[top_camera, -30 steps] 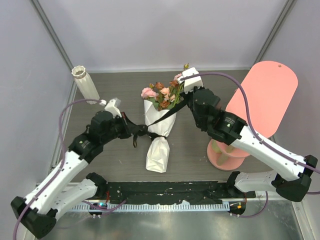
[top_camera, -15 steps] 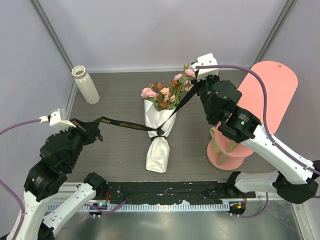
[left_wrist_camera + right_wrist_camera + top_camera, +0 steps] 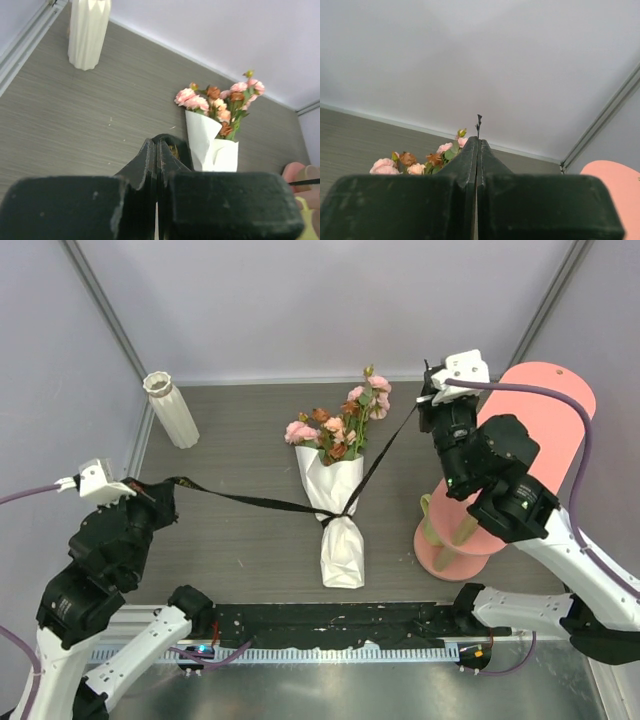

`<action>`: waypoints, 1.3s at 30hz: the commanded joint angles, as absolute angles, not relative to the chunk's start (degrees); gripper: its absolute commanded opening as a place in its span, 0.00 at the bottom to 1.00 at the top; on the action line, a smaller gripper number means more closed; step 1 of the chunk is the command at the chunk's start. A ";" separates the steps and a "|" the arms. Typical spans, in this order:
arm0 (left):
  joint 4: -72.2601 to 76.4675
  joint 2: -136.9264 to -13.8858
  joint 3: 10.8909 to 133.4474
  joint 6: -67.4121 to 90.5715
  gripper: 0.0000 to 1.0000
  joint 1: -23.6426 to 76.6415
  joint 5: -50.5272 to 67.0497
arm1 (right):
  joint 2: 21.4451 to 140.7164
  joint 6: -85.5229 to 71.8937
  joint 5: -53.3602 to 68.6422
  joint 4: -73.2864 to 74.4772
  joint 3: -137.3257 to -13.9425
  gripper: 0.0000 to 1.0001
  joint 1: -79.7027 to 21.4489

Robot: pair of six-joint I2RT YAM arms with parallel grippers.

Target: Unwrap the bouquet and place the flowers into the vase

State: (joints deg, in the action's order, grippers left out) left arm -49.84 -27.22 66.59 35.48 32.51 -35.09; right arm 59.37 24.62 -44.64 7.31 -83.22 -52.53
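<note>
Grey wood-grain table (image 3: 230,440) fills the floor of a pale, lilac-walled booth, and the bouquet (image 3: 335,490) lies at its middle, blooms pointing far and the closed tip of its white paper cone (image 3: 342,555) pointing near. A black ribbon (image 3: 250,502) runs in two taut lines from the cone's waist: one out to the left, one up to the far right. Each line ends in a gripper. The left gripper (image 3: 165,485) is clamped tight on the left tail, its fingers pressed together in the wrist view with the dark band showing just behind their tips. The right gripper (image 3: 425,405) is likewise fully closed, a short ribbon end (image 3: 479,120) poking up past its tips. Pulling opposite ways seems meant to draw the knot tight; a crossing remains at the waist, so the wrap is probably not yet fully tied. The flowers (image 3: 345,420) sit inside the cone, none taken out. The vase (image 3: 172,410) stands upright in the far left corner, well apart from the bouquet, and a pink stand (image 3: 520,430) sits at the right, beneath the right arm
</note>
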 commanded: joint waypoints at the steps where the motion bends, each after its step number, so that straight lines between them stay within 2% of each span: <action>1: -52.12 -31.46 64.08 37.78 0.00 32.52 -37.18 | 60.99 20.05 -40.44 9.92 -80.69 0.01 -52.47; 7: -54.84 -37.78 59.06 41.39 0.00 32.52 -40.42 | 65.73 9.43 -42.01 16.43 -73.39 0.01 -52.47; 11: -56.77 -40.25 58.80 41.92 0.03 32.52 -46.13 | 72.23 5.01 -50.43 24.15 -73.12 0.01 -52.47; 12: -56.78 -40.34 58.80 41.92 0.09 32.52 -46.75 | 74.25 4.84 -54.89 24.95 -72.34 0.01 -52.47; 14: -56.26 -40.52 58.62 41.23 0.22 32.52 -46.32 | 75.67 3.00 -56.16 27.06 -71.90 0.01 -52.47; 15: -55.73 -40.52 58.45 40.96 0.48 32.52 -45.36 | 76.02 1.94 -54.16 27.59 -71.72 0.01 -52.47; 16: -55.11 -40.34 58.19 40.52 0.61 32.52 -43.09 | 76.11 0.63 -52.14 28.21 -71.63 0.02 -52.47; 17: -53.98 -40.08 57.75 40.17 0.73 32.52 -41.67 | 76.03 -1.47 -50.47 28.91 -71.28 0.14 -52.47; 18: -53.53 -39.99 57.66 40.08 0.90 32.52 -40.44 | 76.03 -2.54 -49.32 29.35 -70.76 0.25 -52.47; 19: -53.00 -39.82 57.48 39.82 0.95 32.52 -39.12 | 76.20 -3.68 -48.18 30.23 -70.84 0.39 -52.47; 20: -51.69 -39.73 57.57 39.38 0.97 32.52 -35.28 | 76.64 -5.87 -47.82 33.28 -71.10 0.57 -52.47; 21: -50.90 -39.29 57.57 38.77 1.00 32.52 -33.50 | 76.81 -6.76 -47.29 35.05 -71.97 0.62 -52.64; 24: -45.63 -38.76 56.69 37.89 1.00 32.52 -23.50 | 76.03 -9.31 -42.21 39.29 -72.78 0.67 -53.43; 26: -38.72 -39.28 53.98 38.49 0.99 32.52 -13.17 | 73.41 -9.93 -32.21 34.91 -69.02 0.67 -53.96; 28: -30.64 -41.56 49.86 42.17 0.92 32.52 -7.24 | 72.25 -12.38 -21.43 27.64 -64.97 0.63 -53.88; 30: -24.55 -45.85 46.95 45.34 0.79 32.52 1.90 | 73.03 -15.45 -17.68 25.06 -61.53 0.44 -53.88; 31: -17.56 -47.53 44.15 48.57 0.75 32.52 4.98 | 73.47 -16.34 -17.06 22.96 -60.65 0.22 -53.88; 32: -14.10 -49.81 42.99 50.17 0.65 32.52 7.18 | 74.26 -17.04 -16.70 21.37 -58.30 0.14 -53.79; 34: -5.59 -56.64 41.06 52.98 0.53 32.52 12.29 | 75.14 -17.58 -16.35 17.51 -55.74 0.02 -52.92; 35: -3.97 -58.95 41.22 53.35 0.45 32.52 13.35 | 75.49 -17.23 -15.39 16.45 -54.16 0.01 -52.82; 39: 1.39 -69.94 43.94 53.00 0.33 32.52 16.08 | 77.43 -15.56 -13.02 11.17 -51.42 0.01 -52.21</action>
